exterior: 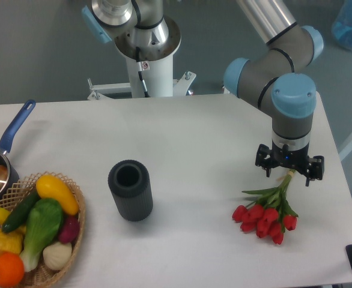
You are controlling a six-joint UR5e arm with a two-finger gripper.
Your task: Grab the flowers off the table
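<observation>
- The white counter (182,138) carries a dark cylinder (130,191), a wicker basket (74,240) of vegetables and a blue-handled pan (5,150); grey floor lies behind.
- The pincer (289,170) points down over the stem ends of the flowers (266,213); whether it pinches them cannot be told.
- The flowers lie near the counter's right front corner.

Table (182,138): matt white. Cylinder (130,191): dark, ribbed, matt. Basket (74,240): woven wicker. Arm (272,72): glossy grey metal, blue plastic caps.

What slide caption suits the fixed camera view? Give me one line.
UR5e gripper poised at the stem end of the flowers on the white table, with a dark cylinder and vegetable basket nearby.
</observation>
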